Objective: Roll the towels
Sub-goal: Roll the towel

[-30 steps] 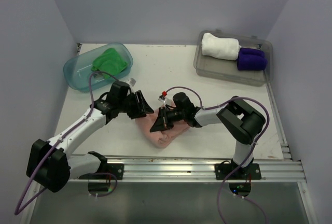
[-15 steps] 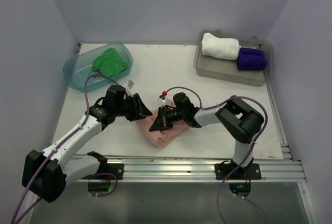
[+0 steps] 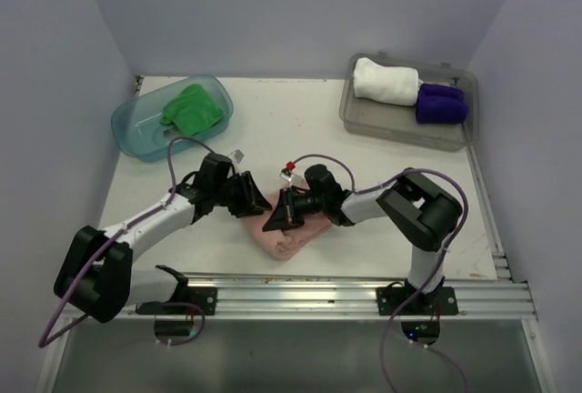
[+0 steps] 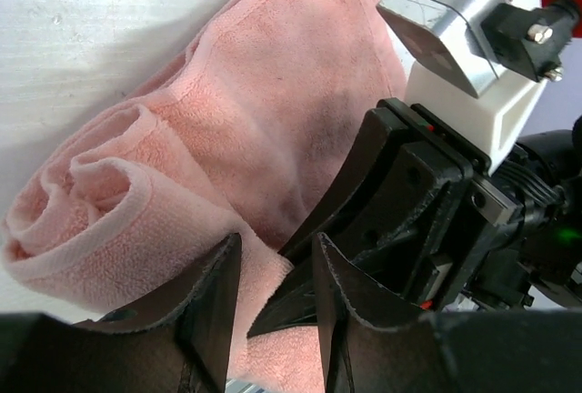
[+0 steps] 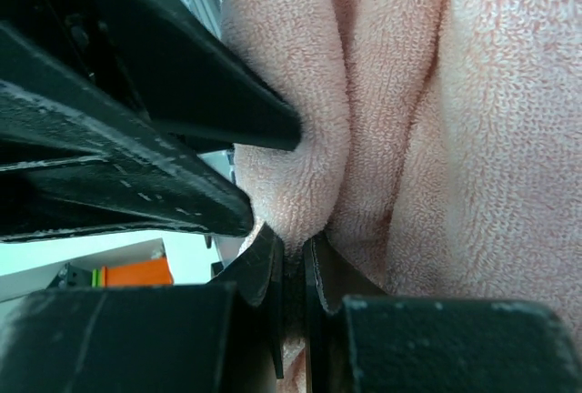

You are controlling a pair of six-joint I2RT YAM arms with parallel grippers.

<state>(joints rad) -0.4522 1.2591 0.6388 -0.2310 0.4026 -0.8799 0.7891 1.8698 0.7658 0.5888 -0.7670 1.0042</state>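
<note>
Towel count, four in all.

- White towel point(image 3: 386, 81): rolled, lying in the grey tray point(image 3: 356, 118) at the far right corner of the desk point(image 3: 300, 129). Done.
- Purple towel point(image 3: 441, 103): rolled, in the same tray, touching the white one. Done.
- Green towel point(image 3: 193, 108): a loose heap in the teal tub point(image 3: 135, 131) at the far left corner. Not rolled, untouched by either of my arms.
- Pink towel point(image 4: 264, 75): in hand, near the middle of the near edge. One end is curled into a soft spiral and the rest is slack and creased (more a bundle than a roll so far).

My right gripper point(image 5: 293, 246) is pinched nearly closed on a ridge of the pink cloth. My left gripper point(image 4: 273, 256) stands part-way apart right against it, with pink cloth and the tip of the right gripper's finger in the gap. I see no squeeze on the cloth there, so I count it as not gripping.

Judgement: about half done. The pink roll needs finishing and tightening, and it probably belongs in the tray. After that the green towel must come out of the tub and be rolled from scratch.
</note>
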